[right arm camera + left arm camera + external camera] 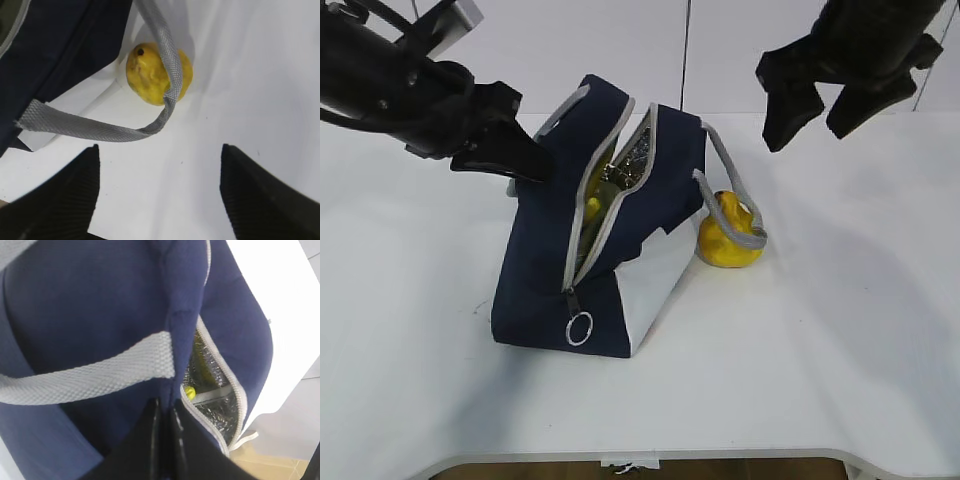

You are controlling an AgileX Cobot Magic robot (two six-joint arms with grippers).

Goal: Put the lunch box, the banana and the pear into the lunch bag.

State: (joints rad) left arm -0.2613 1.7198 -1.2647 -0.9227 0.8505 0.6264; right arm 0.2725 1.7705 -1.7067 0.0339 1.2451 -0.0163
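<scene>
The navy lunch bag (pixel 545 250) stands mid-table with its zipper open and its silver lining showing. Something yellow, apparently the banana (pixel 592 212), lies inside the opening; its tip shows in the left wrist view (pixel 189 391). I cannot clearly make out the lunch box. The pear (pixel 728 242) sits on the table against the bag's right side, under a grey handle (pixel 170 65), and also shows in the right wrist view (pixel 145 75). My left gripper (pixel 535 165) is shut on a fold of the bag's fabric (pixel 165 410) near the opening. My right gripper (pixel 812 128) is open and empty, high above the pear (pixel 160 150).
The zipper's metal ring pull (pixel 579 329) hangs at the bag's near end. The white table (pixel 820 350) has its front edge close below the bag. A second grey handle (pixel 90 372) crosses the bag's left side.
</scene>
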